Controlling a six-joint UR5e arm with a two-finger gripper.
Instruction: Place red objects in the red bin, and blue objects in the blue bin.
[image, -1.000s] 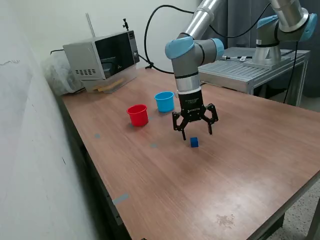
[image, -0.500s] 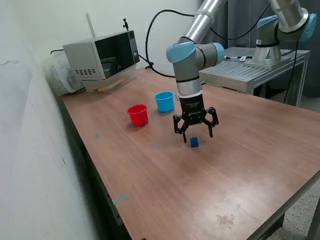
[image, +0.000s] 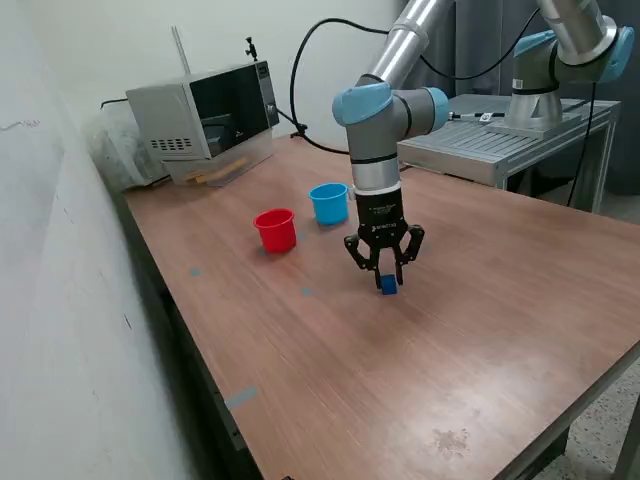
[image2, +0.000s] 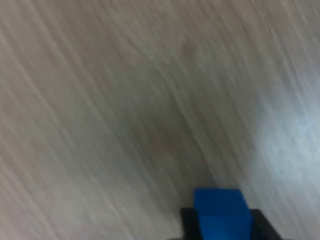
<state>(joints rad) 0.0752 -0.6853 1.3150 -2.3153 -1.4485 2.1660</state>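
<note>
On the wooden surface (image: 480, 300), the hand (image: 385, 277) reaches down well to the exterior view's right of the red cup (image: 276, 230), past the light blue cup (image: 329, 203), its fingers clamped on a dark blue cube (image: 388, 285) resting on the wood.

The exterior view is evenly and brightly lit, sharp across the frame, with soft sheen on the wooden table (image: 470, 330) toward the lower right and only a faint shadow under the gripper (image: 384, 268). The wrist view is dimmer and blurred throughout: wood grain smears into streaks, a pale glare patch sits at the right edge, and the blue cube (image2: 221, 207) at the bottom edge looks soft-edged.
</note>
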